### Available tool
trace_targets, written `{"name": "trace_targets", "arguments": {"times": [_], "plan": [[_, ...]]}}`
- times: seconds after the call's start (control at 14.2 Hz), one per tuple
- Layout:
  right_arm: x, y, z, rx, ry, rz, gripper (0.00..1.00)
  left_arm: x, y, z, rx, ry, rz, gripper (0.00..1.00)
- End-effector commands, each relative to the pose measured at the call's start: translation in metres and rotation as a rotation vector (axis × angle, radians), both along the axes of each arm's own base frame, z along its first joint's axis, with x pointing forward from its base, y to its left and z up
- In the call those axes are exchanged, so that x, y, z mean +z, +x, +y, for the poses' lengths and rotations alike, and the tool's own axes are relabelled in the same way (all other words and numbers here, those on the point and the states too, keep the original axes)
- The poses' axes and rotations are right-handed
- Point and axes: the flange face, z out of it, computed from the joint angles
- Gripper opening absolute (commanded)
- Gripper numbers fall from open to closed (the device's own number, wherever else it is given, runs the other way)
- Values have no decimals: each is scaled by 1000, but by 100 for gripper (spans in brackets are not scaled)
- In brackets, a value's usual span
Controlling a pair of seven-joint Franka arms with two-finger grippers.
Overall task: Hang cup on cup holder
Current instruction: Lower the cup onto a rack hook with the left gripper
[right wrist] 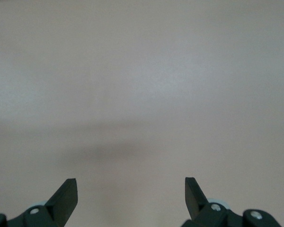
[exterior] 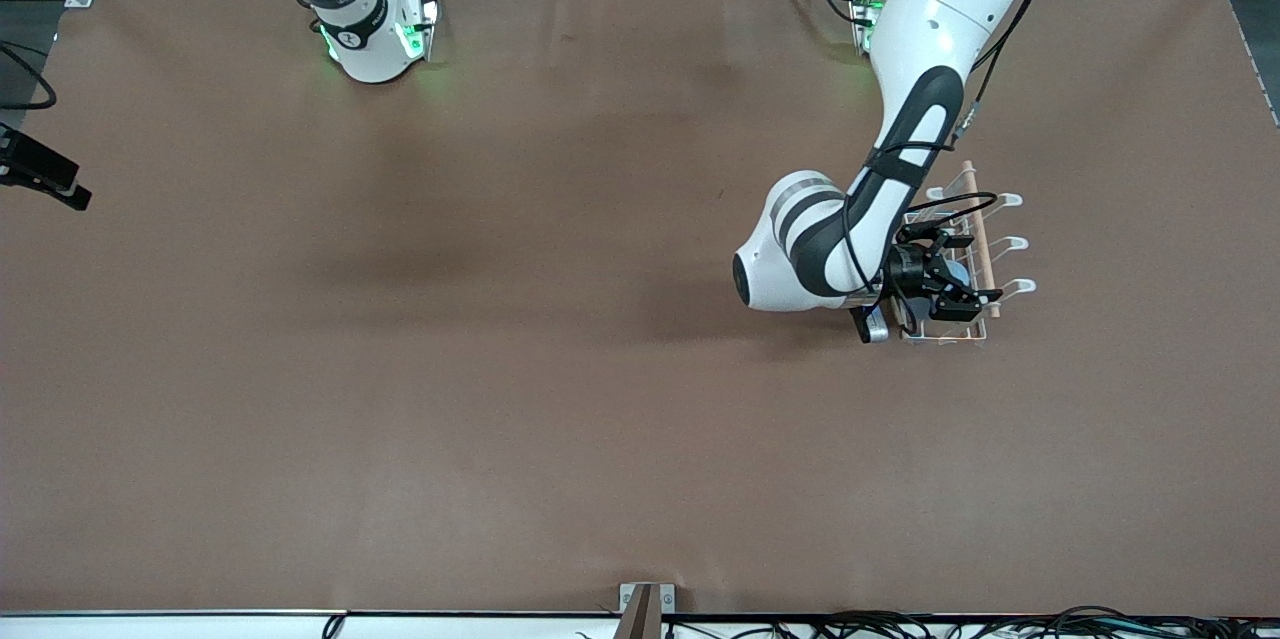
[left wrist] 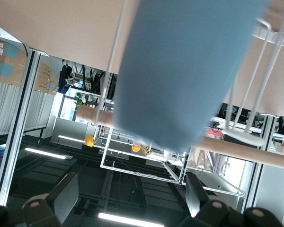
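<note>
Left wrist view: the left pincer [left wrist: 130,201] stands open with the light-blue cup [left wrist: 189,71] just past its fingers, resting on a prong of the white wire cup holder [exterior: 985,249] at the left arm's end of the bench [exterior: 500,369]. Light, stiff and smooth-walled by its look, the cup probably slips easily and is best gripped across its tapered sides. Moving over bare bench, the right pincer [right wrist: 131,196] is open too.

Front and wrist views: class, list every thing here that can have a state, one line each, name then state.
cup: on the cup holder among its prongs, not gripped.
cup holder: standing on the table toward the left arm's end, wooden rod along its top.
left gripper: open, at the cup holder, fingers apart from the cup.
right gripper: open, holding nothing, over bare table; this arm is moving.
</note>
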Motion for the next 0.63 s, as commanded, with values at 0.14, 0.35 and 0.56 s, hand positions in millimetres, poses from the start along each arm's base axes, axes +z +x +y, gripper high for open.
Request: {"name": "trace_targets", "arguments": {"times": [0.14, 0.35, 0.56], "plan": [[-8, -8, 1, -12, -14, 51, 100, 55, 14, -16, 100, -141, -131, 100], [-8, -14, 3, -5, -11, 57, 100, 115, 17, -35, 160, -240, -338, 100], [-9, -15, -3, 1, -10, 61, 100, 183, 22, -42, 304, -391, -532, 100]]}}
